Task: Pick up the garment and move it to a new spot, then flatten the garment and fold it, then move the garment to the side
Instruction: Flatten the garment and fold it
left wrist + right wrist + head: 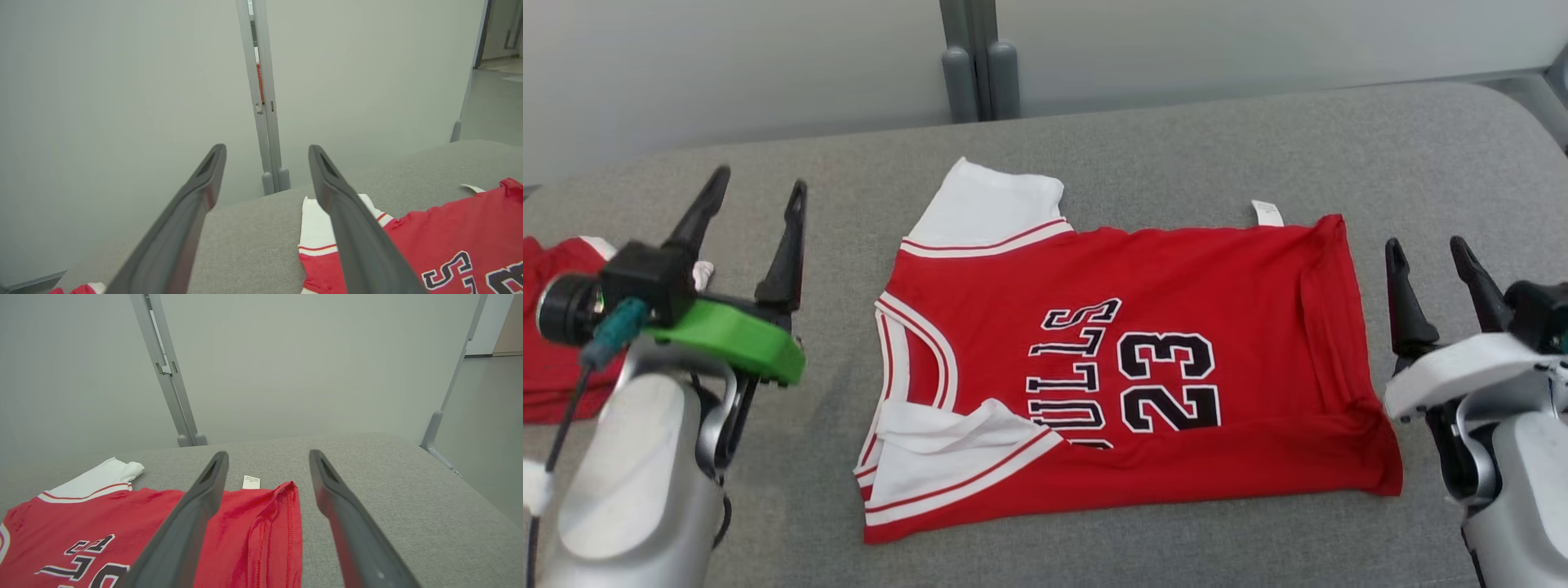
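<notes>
Left claw (760, 181) and right claw (1426, 243) gape wide, empty, either side of the spread red jersey (1176, 367).

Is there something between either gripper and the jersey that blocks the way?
Nothing visible does. Only bare grey surface separates the open left gripper from the jersey; the open right gripper is just beside the jersey's right edge.

Head view: high, close, angled forward and down on grey cushion (1176, 139). Both wrist views: low over cushion, facing far wall (122, 81); left one from left end, right one from right. All three share red jersey (1176, 278), grey post (978, 57).
</notes>
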### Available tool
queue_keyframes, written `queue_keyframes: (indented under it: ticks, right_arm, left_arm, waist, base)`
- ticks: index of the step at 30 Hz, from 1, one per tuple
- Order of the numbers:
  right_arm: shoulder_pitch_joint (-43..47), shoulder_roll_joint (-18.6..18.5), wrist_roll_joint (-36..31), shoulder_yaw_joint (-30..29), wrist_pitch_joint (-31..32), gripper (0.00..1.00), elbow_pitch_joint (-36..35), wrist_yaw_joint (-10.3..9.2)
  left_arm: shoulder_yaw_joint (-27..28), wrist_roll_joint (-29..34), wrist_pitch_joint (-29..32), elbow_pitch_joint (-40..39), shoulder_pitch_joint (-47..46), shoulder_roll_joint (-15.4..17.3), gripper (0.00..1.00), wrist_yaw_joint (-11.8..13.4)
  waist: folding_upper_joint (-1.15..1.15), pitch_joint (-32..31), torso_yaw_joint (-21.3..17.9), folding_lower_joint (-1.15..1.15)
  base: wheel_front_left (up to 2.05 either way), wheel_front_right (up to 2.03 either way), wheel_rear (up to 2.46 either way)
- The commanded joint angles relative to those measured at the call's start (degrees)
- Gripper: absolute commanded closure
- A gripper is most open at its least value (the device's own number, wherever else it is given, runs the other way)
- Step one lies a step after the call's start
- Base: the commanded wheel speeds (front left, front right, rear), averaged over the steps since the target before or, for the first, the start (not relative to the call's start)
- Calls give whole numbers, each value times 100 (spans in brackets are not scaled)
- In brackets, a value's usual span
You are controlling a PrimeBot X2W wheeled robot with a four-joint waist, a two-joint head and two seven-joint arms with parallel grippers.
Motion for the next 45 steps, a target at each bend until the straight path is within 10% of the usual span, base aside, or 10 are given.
queue_keyframes:
  ticks: [1, 21, 45]
  right_arm:
    - [-232, -37, -2, 16, 74, 0, 120, -8]
    - [-3327, 431, -155, 694, 669, 0, 2612, -8]
    - [-4807, 942, 654, 1642, 4, 0, 4376, -8]
  left_arm:
    - [-194, -164, 85, 43, -329, 113, 0, -15]
    - [-3116, -2292, 1350, 1871, -3902, 1168, 0, -7]
    - [-4643, -3419, 1612, 3477, -5111, 1415, 0, -6]
  waist:
    - [0, 435, -199, 0]
    - [0, 2252, -1156, 0]
    - [0, 2926, -1709, 0]
  base:
    - [0, 0, 0]
    - [0, 0, 0]
    - [0, 0, 0]
